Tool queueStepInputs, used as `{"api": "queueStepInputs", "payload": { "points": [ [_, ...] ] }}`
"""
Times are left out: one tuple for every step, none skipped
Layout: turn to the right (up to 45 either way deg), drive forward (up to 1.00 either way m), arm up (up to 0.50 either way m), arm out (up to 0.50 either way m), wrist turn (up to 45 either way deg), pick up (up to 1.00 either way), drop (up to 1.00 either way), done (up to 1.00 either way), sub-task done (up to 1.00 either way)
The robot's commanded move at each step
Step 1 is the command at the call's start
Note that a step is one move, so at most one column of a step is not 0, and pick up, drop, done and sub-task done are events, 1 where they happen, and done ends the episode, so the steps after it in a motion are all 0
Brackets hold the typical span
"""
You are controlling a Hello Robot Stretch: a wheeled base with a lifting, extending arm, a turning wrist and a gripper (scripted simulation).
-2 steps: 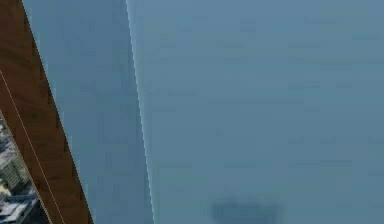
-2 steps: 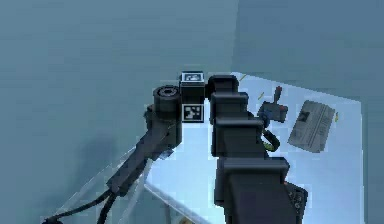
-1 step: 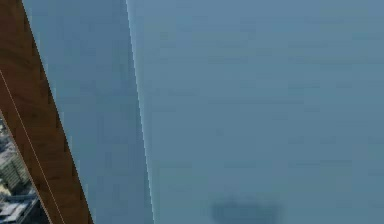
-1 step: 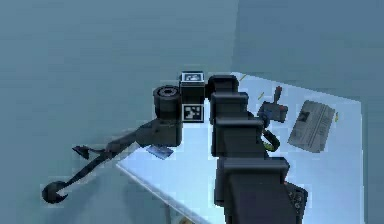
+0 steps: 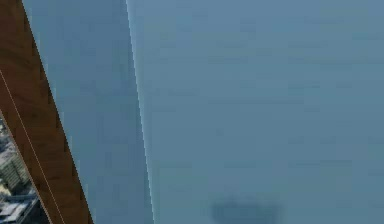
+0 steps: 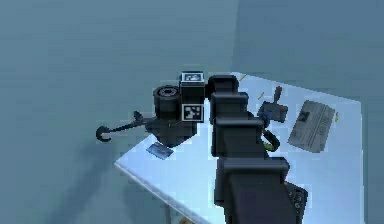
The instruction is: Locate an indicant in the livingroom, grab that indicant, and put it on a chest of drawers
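Note:
In the arm side view the dark arm reaches up over a white tabletop (image 6: pixel 178 172). Its gripper (image 6: pixel 108 132) sticks out leftward past the table's left edge. Only bare blue-grey wall lies behind the thin fingers (image 6: pixel 122 127), so the gripper holds nothing. A small flat grey thing (image 6: pixel 160 151) lies on the table just below the gripper's dark body. Farther right on the table rest a small dark object (image 6: pixel 272 108) and a flat grey rectangular thing (image 6: pixel 315 122). I cannot tell which of these, if any, is the indicant.
A blue-grey wall (image 5: pixel 250 100) stands close ahead in the forward view, with a slanting brown wooden edge (image 5: pixel 30 110) at its left and some grey clutter (image 5: pixel 14 185) below. The table sits in a wall corner (image 6: pixel 238 40). A dark thing (image 6: pixel 297 197) lies near the arm's base.

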Motion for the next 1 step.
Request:
{"api": "queueStepInputs", "payload": {
  "points": [
    [0.0, 0.00, 0.00, 0.00, 27.0, 0.00, 0.00, 0.00, 0.00]
  ]
}}
